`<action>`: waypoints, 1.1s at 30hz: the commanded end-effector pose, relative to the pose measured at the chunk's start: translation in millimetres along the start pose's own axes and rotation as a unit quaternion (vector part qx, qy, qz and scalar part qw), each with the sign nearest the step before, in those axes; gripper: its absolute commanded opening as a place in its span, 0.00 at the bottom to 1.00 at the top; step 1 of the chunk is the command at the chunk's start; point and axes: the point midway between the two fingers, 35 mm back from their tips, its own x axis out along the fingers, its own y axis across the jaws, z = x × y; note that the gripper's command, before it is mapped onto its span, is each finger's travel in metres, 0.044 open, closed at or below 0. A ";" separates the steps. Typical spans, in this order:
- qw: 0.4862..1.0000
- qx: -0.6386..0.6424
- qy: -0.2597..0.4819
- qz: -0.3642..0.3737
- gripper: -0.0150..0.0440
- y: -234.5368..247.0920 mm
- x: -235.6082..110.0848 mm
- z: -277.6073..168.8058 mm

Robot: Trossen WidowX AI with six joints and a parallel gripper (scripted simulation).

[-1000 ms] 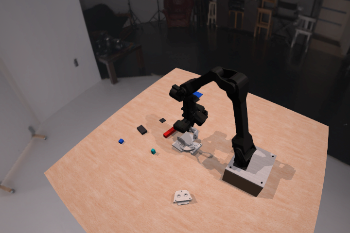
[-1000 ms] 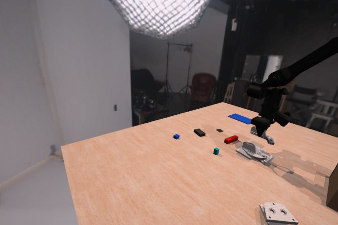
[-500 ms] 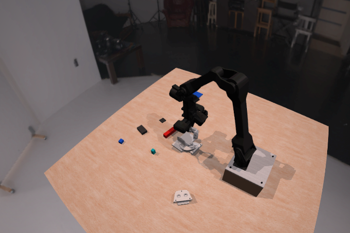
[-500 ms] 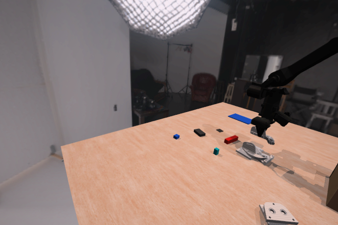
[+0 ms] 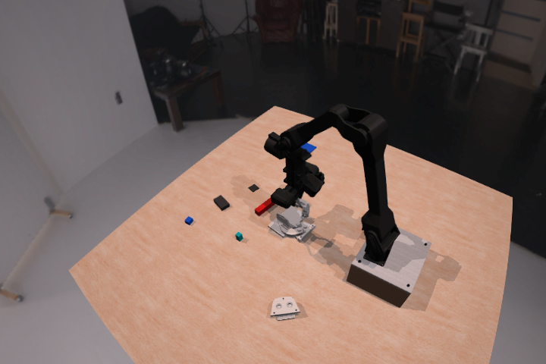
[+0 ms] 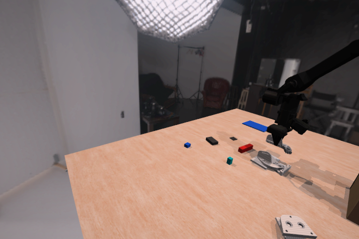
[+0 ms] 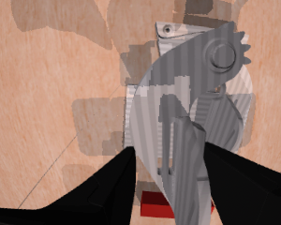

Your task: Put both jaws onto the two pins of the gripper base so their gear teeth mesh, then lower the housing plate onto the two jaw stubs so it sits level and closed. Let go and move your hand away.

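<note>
Gripper [image 5: 289, 206] [image 6: 276, 144] [image 7: 167, 152] | gray toothed jaw [image 5: 303, 208] [image 6: 286, 148] [image 7: 178, 70] between fingertips | above gripper base [image 5: 305, 233] [image 6: 282, 170] [image 7: 166, 30]

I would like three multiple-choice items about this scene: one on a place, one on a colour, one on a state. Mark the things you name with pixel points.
1. Where is the housing plate [image 5: 284, 312] [image 6: 297, 230]?
A) on the gripper base
B) on the table, apart from the base
C) on the red block

2. Which colour is the long bar beside the gripper base [image 5: 277, 230] [image 6: 259, 163]?
A) red
B) green
C) yellow

3. What is the end effector [image 7: 167, 152] doing?
A) standing open with nothing
B) holding a toothed jaw
C) holding the blue cube

1 B: bare wood separates them.
2 A: the bar [image 5: 264, 206] [image 6: 245, 148] is red.
3 B: the jaw [image 7: 155, 103] sits between the fingers.
</note>
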 end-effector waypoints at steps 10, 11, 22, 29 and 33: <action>1.000 -0.003 0.001 0.000 0.48 0.0 19.6 -1.2; 1.000 -0.003 0.001 0.000 0.48 0.0 21.3 -1.2; 1.000 -0.004 0.001 0.000 0.48 -0.1 39.3 -0.7; 1.000 -0.004 0.001 0.000 0.48 -0.3 49.4 0.1; 1.000 -0.004 0.001 0.000 0.48 -0.3 49.7 0.1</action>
